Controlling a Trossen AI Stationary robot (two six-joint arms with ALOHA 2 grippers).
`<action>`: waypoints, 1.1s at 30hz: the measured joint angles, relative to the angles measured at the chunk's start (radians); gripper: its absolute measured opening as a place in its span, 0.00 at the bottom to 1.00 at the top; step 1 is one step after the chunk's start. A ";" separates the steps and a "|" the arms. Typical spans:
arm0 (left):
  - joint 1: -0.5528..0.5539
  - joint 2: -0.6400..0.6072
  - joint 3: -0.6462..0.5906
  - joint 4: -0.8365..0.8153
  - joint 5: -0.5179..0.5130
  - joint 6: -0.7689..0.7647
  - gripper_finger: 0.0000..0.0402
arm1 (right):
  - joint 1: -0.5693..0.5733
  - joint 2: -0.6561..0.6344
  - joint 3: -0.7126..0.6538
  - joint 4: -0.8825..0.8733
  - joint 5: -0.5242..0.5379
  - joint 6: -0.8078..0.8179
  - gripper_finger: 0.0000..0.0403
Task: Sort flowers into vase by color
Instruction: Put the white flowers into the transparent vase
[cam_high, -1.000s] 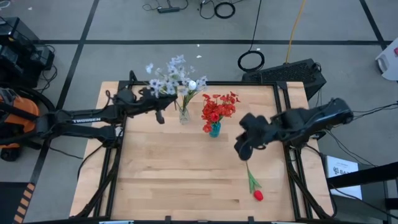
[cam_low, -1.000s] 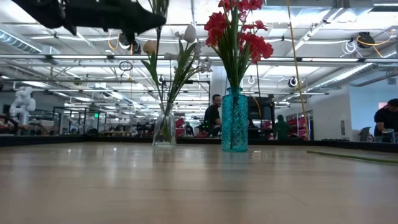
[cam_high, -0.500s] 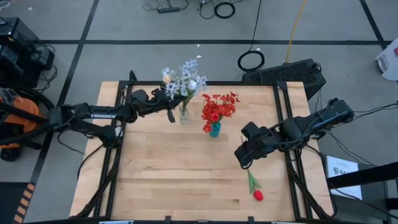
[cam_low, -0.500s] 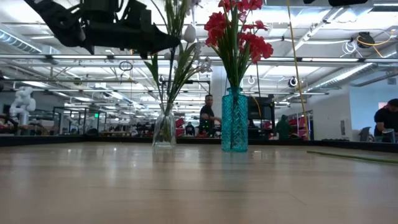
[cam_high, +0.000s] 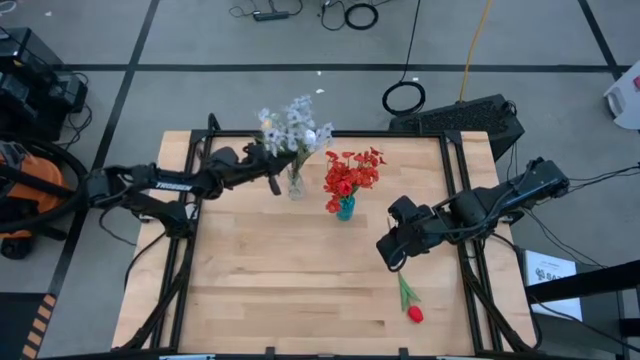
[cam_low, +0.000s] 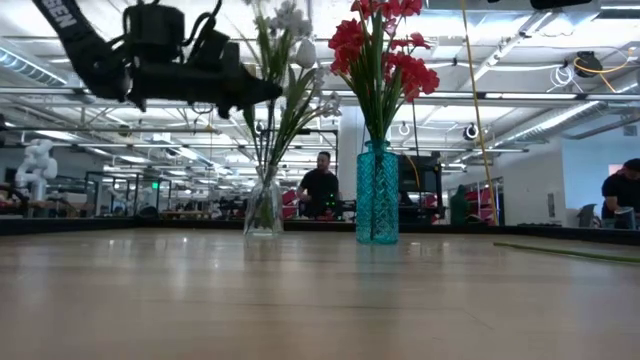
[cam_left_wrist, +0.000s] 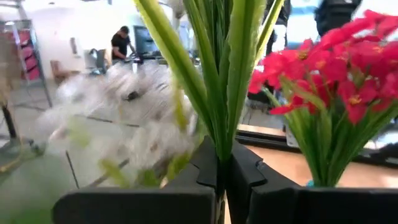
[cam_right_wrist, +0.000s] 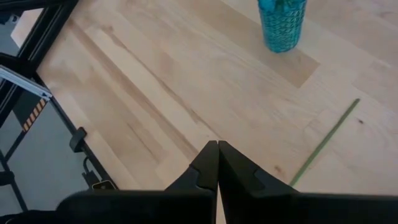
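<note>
Overhead, left gripper (cam_high: 277, 172) pinches green stems above glass vase (cam_high: 295, 185); right gripper (cam_high: 392, 256) closed, empty.

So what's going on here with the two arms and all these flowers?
The left gripper is shut on a pale lavender-white spray, holding it over the clear glass vase with the other pale flowers. Red blossoms already stand in the teal vase. The right gripper hangs shut and empty above the table, near the one red bud left lying there.
</note>
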 joint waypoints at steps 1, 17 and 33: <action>0.008 0.000 -0.026 0.037 0.000 -0.023 0.02 | 0.000 0.000 0.000 0.001 0.000 0.000 0.00; 0.011 0.000 -0.111 0.078 -0.057 -0.030 0.11 | -0.004 0.000 0.000 0.024 0.003 0.000 0.00; -0.020 -0.029 -0.111 0.035 -0.056 -0.032 0.14 | -0.004 0.001 0.000 0.047 0.034 0.000 0.00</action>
